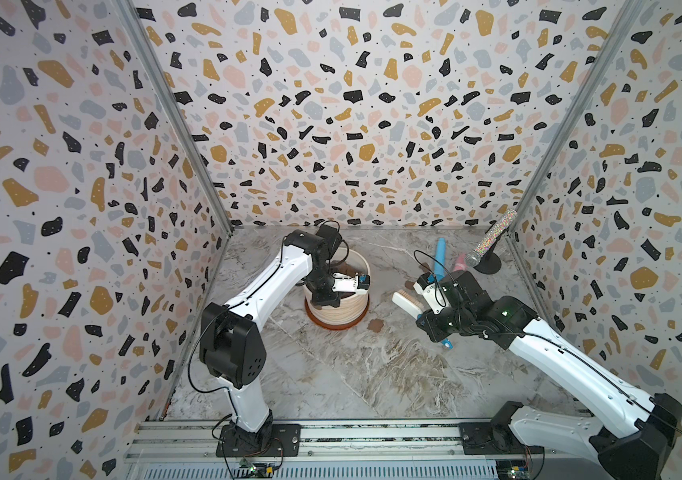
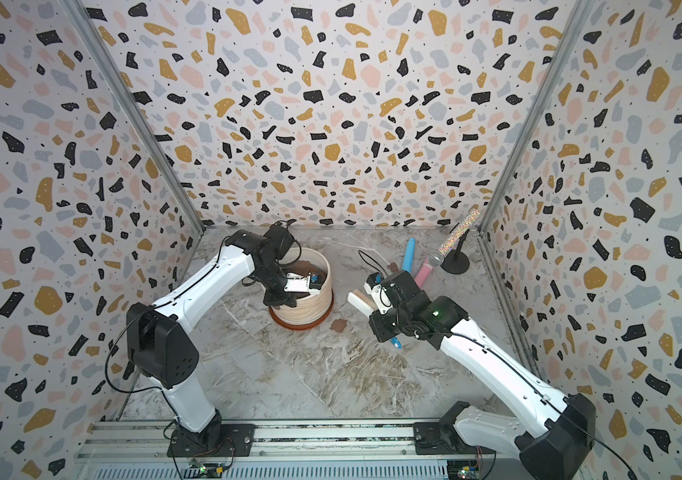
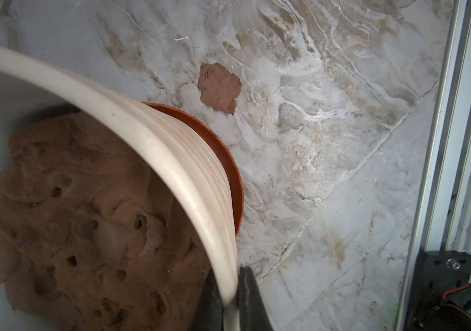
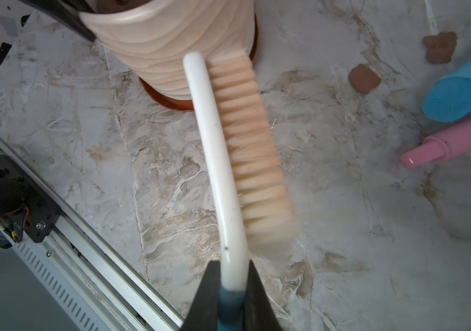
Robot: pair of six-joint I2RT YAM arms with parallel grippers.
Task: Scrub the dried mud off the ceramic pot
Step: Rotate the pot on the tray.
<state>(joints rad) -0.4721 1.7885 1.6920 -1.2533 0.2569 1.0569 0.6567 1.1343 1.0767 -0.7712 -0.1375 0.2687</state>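
My left hand (image 3: pixel 230 276) is clamped on the rim of the ceramic pot (image 3: pixel 154 149), which is upright on its saucer (image 3: pixel 235 183) toward the back of the desk (image 1: pixel 331 374). My right hand (image 4: pixel 233 266) grips a white brush (image 4: pixel 217 149), near the pot, apart. A dried mud (image 3: pixel 219 87) flake lies near the saucer.

You have left gripper (image 2: pixel 282 298) clamped on near rim of ceramic pot (image 2: pixel 306 309); pot upright on marble table (image 2: pixel 289 374). Right gripper (image 2: pixel 373 311) grips scrub brush (image 2: pixel 356 302), head toward pot, not touching. Dried mud (image 2: pixel 338 325) patch lies on table between pot and brush.
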